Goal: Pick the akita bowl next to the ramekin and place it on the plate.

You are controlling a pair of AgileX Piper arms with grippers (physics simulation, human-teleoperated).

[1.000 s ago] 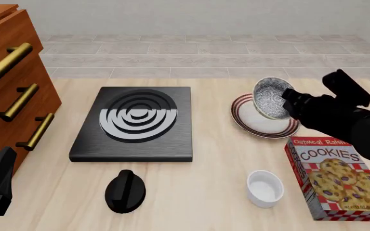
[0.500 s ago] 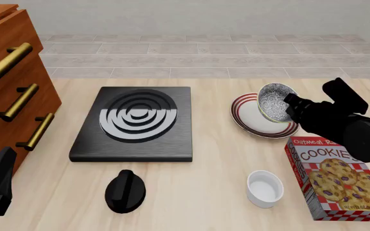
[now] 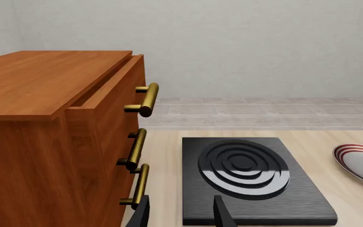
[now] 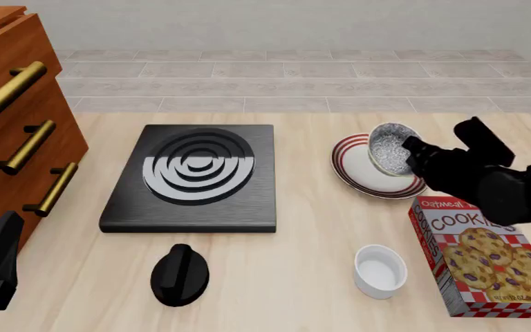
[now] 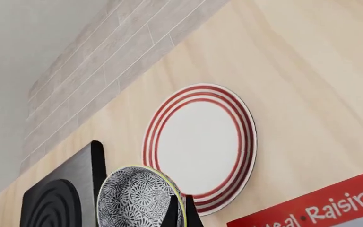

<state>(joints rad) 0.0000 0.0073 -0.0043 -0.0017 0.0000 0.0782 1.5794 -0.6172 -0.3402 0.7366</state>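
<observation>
The akita bowl [image 4: 390,148], speckled black and white inside, hangs tilted over the right part of the plate [image 4: 350,164]. My right gripper [image 4: 409,156] is shut on the bowl's rim. The right wrist view shows the bowl [image 5: 136,198] pinched between the thin fingertips [image 5: 170,212], with the red-ringed plate [image 5: 200,142] beyond it. The plain white ramekin [image 4: 380,270] stands nearer the front, beside the cookie box. My left gripper [image 3: 181,215] is open and holds nothing, low at the table's front left.
A black stove burner [image 4: 191,176] lies in the middle, with a black knob [image 4: 180,274] in front of it. A wooden drawer cabinet [image 4: 12,117] with brass handles fills the left side. A cookie box [image 4: 487,252] lies at the right front.
My right gripper has sunk a little with the bowl, bringing it lower over the plate. The left arm has not moved.
</observation>
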